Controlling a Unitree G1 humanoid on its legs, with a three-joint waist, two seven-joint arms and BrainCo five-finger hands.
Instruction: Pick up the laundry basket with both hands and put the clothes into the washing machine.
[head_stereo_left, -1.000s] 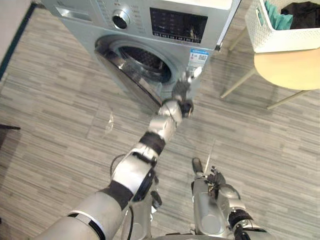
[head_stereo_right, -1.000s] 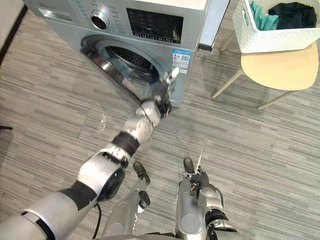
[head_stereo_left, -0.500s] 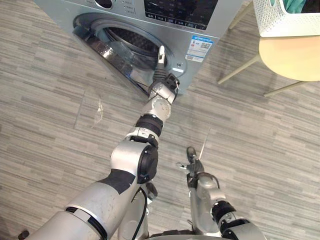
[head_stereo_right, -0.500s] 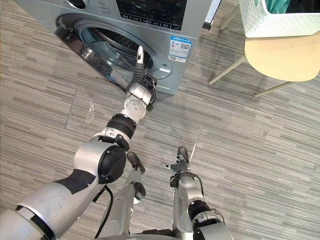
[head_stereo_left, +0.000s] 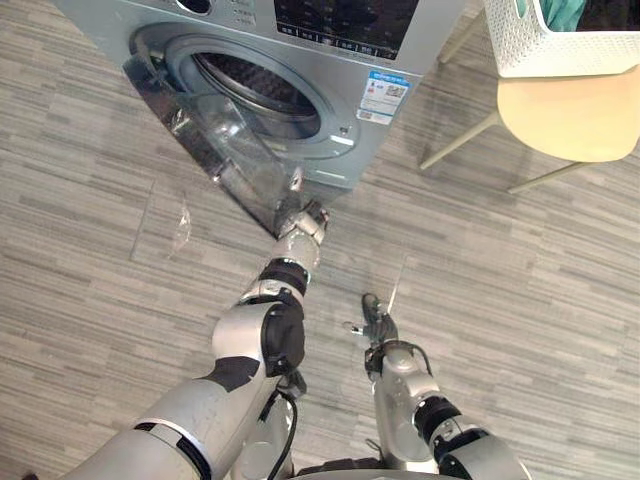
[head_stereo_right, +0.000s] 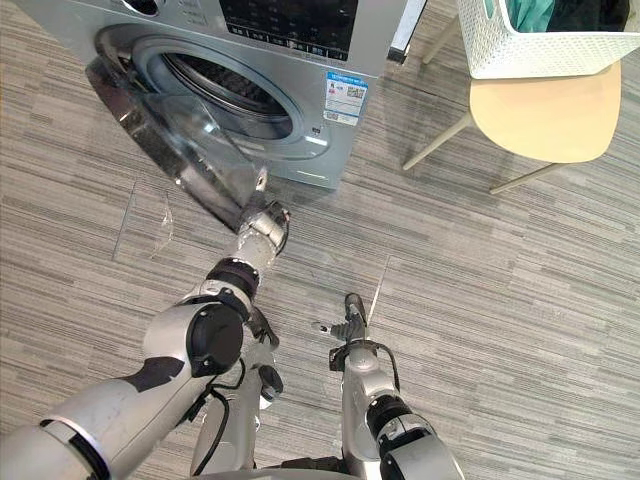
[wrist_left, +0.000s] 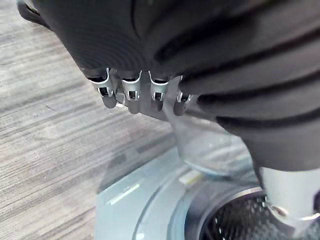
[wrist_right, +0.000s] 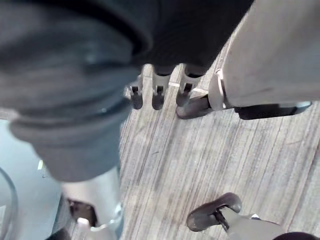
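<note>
Silver under its dark ribbed cover, the left hand (head_stereo_left: 301, 216) reaches out to the free edge of the washing machine's door (head_stereo_left: 225, 150), which stands only partly open. Whether it grips that edge or only rests against it, I cannot tell. The right hand (head_stereo_left: 374, 322) hangs low over the wood-pattern floor (head_stereo_left: 520, 300), relaxed and spread, holding nothing.

Past the door, the drum opening (head_stereo_left: 262, 88) of the washing machine (head_stereo_left: 410, 60) is unobstructed. Well apart, to the robot's right, the laundry basket (head_stereo_left: 540, 50) sits on the back part of a chair's pale seat (head_stereo_left: 570, 115), leaving the front edge of the seat bare. Teal cloth (head_stereo_right: 530, 12) and a dark garment (head_stereo_right: 590, 10) lie inside.

The basket looks like perforated white plastic, so it is probably stiff-walled and light with so little in it, though smooth enough to slip. A hold at the rim of its two short ends, one hand on each, should keep it level. The clothes are soft and may shift or spill if it tips.
</note>
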